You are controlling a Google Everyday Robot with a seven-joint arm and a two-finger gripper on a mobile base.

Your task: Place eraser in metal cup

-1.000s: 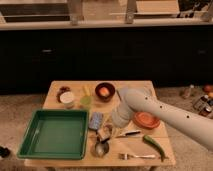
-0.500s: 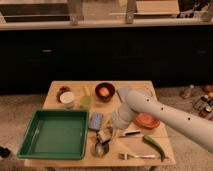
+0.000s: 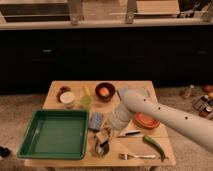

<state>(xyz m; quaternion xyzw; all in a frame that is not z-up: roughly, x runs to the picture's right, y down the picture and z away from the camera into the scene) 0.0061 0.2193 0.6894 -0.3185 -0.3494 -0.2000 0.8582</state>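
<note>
My gripper (image 3: 104, 137) hangs at the end of the white arm (image 3: 165, 116) that reaches in from the right, over the front middle of the wooden table (image 3: 130, 148). It is shut on the eraser (image 3: 103, 134), a small tan-and-dark block. The metal cup (image 3: 101, 149), small and shiny, stands right below the gripper near the table's front edge. The eraser is just above the cup's rim.
A green tray (image 3: 55, 133) fills the table's left. A blue sponge (image 3: 96, 120) lies beside the gripper. Behind are a white container (image 3: 67, 98), a pale green cup (image 3: 86, 102) and a dark bowl (image 3: 104, 91). To the right are an orange plate (image 3: 146, 120), a black-and-white utensil (image 3: 129, 133), a green pepper (image 3: 154, 145) and a fork (image 3: 136, 156).
The gripper has moved a little toward the front, closer to the metal cup. Nothing else on the table has moved.
</note>
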